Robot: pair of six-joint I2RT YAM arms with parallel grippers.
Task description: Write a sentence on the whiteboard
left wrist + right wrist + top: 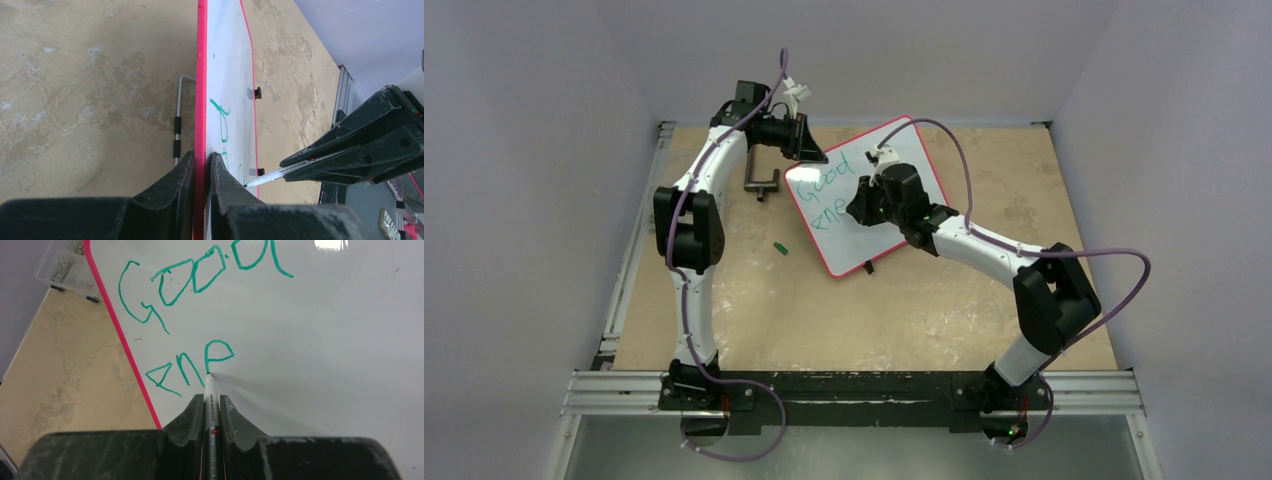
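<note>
left claw clamped on whiteboard rim — left-wrist view

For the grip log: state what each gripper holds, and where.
Left gripper clamps the whiteboard by its red edge; right gripper pinches the marker near its tip.

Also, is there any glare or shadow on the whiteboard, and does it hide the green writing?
Right wrist view: a bright glare spot high on the whiteboard, clear of the green writing; the marker throws a soft shadow rightward. Top external view: a small glare patch beside Good hides nothing. Left wrist view: no glare.
</note>
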